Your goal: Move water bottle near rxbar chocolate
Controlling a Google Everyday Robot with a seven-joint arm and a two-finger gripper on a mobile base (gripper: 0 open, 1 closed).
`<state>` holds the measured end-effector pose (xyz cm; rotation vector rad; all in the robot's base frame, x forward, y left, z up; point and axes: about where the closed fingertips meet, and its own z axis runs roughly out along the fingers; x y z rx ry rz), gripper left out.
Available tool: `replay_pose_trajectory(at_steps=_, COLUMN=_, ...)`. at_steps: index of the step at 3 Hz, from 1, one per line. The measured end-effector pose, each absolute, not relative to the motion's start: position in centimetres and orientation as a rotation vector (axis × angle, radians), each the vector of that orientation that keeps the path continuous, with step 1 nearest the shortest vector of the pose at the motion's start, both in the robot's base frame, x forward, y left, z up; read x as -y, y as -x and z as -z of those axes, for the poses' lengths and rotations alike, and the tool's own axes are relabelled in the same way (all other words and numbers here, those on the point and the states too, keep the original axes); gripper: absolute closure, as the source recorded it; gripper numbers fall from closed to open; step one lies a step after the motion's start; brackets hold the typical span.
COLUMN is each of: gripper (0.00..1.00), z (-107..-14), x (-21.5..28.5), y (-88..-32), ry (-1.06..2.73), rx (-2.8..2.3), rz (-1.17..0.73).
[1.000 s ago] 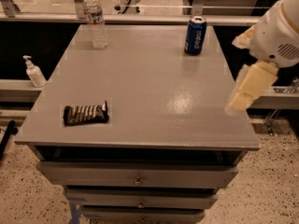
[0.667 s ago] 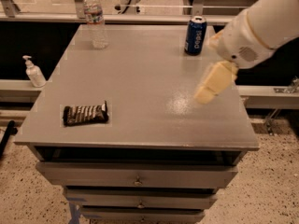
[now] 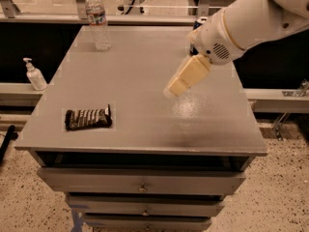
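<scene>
The water bottle (image 3: 97, 19) stands upright at the far left corner of the grey cabinet top (image 3: 145, 71); it is clear with a white cap and a label band. The rxbar chocolate (image 3: 89, 118) lies flat near the front left, dark wrapper with white lettering. My gripper (image 3: 175, 87) hangs over the middle of the top, cream-coloured, pointing down and left, well right of the bottle and apart from both things. The white arm reaches in from the upper right.
A blue Pepsi can (image 3: 197, 25) at the far right is mostly hidden behind my arm. A small white pump bottle (image 3: 35, 75) stands on a lower ledge to the left. Drawers (image 3: 142, 182) run below the front edge.
My arm has swung left from the table's right edge to over its middle, now covering most of the Pepsi can. The bottle and bar have not moved.
</scene>
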<state>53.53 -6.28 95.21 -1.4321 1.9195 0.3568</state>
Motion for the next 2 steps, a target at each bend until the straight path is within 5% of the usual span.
replay_pose_trajectory(at_steps=2, gripper=0.00, z=-94.5, x=4.1, y=-54.8, ry=1.392, rx=-1.874, rz=-0.401)
